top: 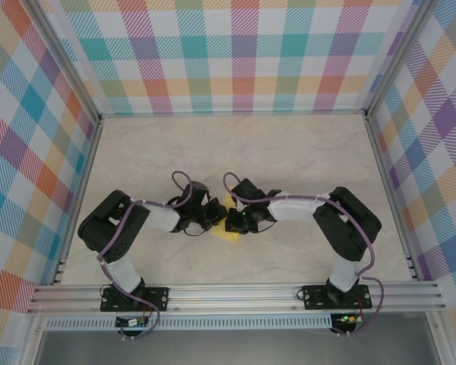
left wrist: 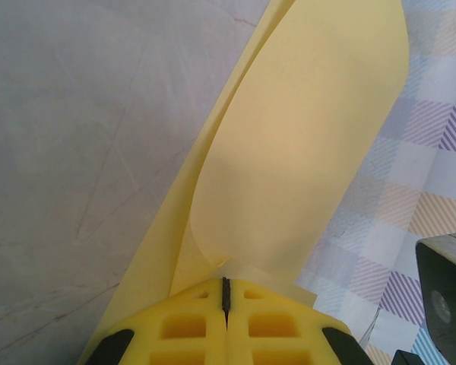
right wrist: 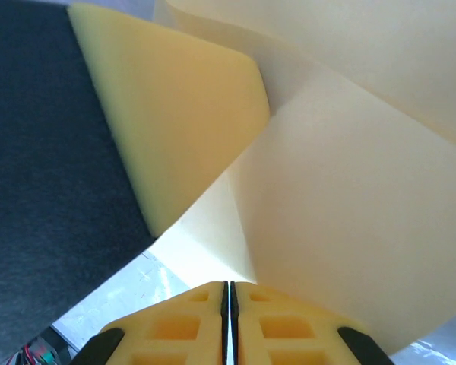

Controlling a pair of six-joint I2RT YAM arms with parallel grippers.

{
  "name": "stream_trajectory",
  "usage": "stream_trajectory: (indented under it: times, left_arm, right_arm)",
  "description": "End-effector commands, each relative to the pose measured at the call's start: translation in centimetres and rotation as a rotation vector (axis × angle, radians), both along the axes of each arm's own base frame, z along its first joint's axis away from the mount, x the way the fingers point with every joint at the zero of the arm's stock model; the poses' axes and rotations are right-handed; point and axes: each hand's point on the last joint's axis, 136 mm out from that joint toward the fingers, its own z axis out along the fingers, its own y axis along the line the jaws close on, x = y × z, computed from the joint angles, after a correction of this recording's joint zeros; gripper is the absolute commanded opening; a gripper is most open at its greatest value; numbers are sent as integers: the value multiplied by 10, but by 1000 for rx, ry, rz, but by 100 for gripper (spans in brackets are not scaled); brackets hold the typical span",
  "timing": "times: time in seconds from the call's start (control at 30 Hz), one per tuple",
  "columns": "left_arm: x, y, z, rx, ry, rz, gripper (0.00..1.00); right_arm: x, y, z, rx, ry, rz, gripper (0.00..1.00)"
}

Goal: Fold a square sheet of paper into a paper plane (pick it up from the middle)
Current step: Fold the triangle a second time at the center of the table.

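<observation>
Front rail: an aluminium rail (top: 235, 293) runs along the near edge of the table (top: 289, 152). Both arm bases are bolted to it, side by side and well apart.
Left arm: the left arm (top: 118, 228) rises from its base and bends out to the left. Its white forearm points inward toward the middle of the table.
Right arm: the right arm (top: 349, 224) takes the opposite shape, with its elbow out to the right and its forearm pointing inward.
Cables: a purple cable (top: 181, 179) loops up above each wrist.
Left gripper: the left gripper (left wrist: 226, 290) has its yellow fingers pressed together, with only a thin dark seam between them. It pinches the bottom edge of the paper.
Right gripper: the right gripper (right wrist: 229, 293) is nearly closed, with a slight gap between its fingers. It is just opening at the paper where a crease begins.
Meeting point: from above, the two grippers sit nose to nose near the centre of the table, just beside each other.
Paper: the square sheet of paper (left wrist: 289, 152) is plain yellow and is between the two grippers. In the left wrist view it rises from the fingers as a curved leaf, with a second layer edging out behind it on the left. In the right wrist view a crease climbs from the fingertips and splits the paper into two faces. From above, small yellow corners show beyond and nearer than the grippers. Whether it touches the table I cannot tell.
Table: it is pale and marbled.
Walls: plaid walls (top: 243, 53) in many colours close the far side and both flanks.
</observation>
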Motion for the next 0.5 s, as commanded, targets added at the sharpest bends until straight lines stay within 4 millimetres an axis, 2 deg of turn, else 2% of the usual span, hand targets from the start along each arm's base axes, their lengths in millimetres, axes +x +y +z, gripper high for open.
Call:
stream_trajectory:
  times: [0.0,0.47]
  left_arm:
    - [-15,16,-29,84,82,5,0]
    - [-15,16,-30,84,83,3,0]
  right_arm:
    - [-5,-7,-9,-32,25,-3,12]
    - [-14,-24,-17,-88,33,-9,13]
